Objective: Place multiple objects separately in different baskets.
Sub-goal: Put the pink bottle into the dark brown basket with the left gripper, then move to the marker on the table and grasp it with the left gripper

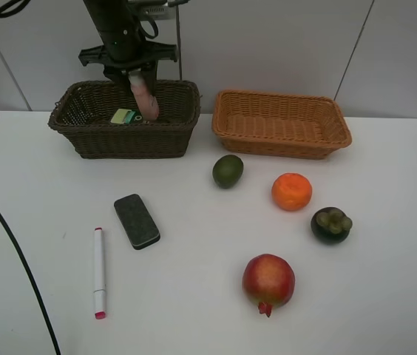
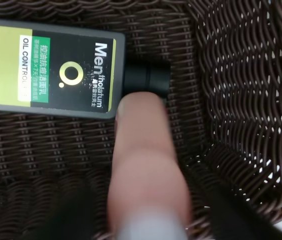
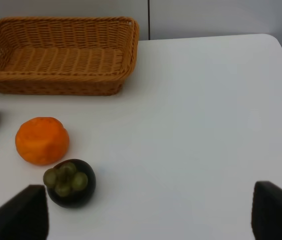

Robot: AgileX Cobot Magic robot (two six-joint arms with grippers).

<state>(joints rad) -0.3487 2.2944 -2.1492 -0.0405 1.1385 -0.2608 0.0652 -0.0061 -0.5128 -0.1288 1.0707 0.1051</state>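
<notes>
Step in hand: the pink small bottle (image 1: 146,100) slants down into the dark brown basket (image 1: 120,140) beside the dark bottle (image 2: 51,70), under the left gripper (image 1: 139,76), whose grip cannot be determined; next move calls for confirmed release and a straight lift clear.

A dark bottle (image 2: 51,70) lies flat on the floor of the brown wicker basket (image 2: 41,155); its yellow-green label (image 2: 11,60) faces up and reads "Men" and "OIL CONTROL"; its black cap (image 2: 147,77) points toward the woven wall (image 2: 241,90). A pink bottle (image 2: 146,170), blurred and close to the camera, reaches with its far end to the corner of the dark bottle beside the cap; whether they touch is not clear. Dark blurred fingers (image 2: 226,210) of the left gripper (image 2: 148,225) stand on both sides of the pink bottle; whether they press it, I cannot tell.
</notes>
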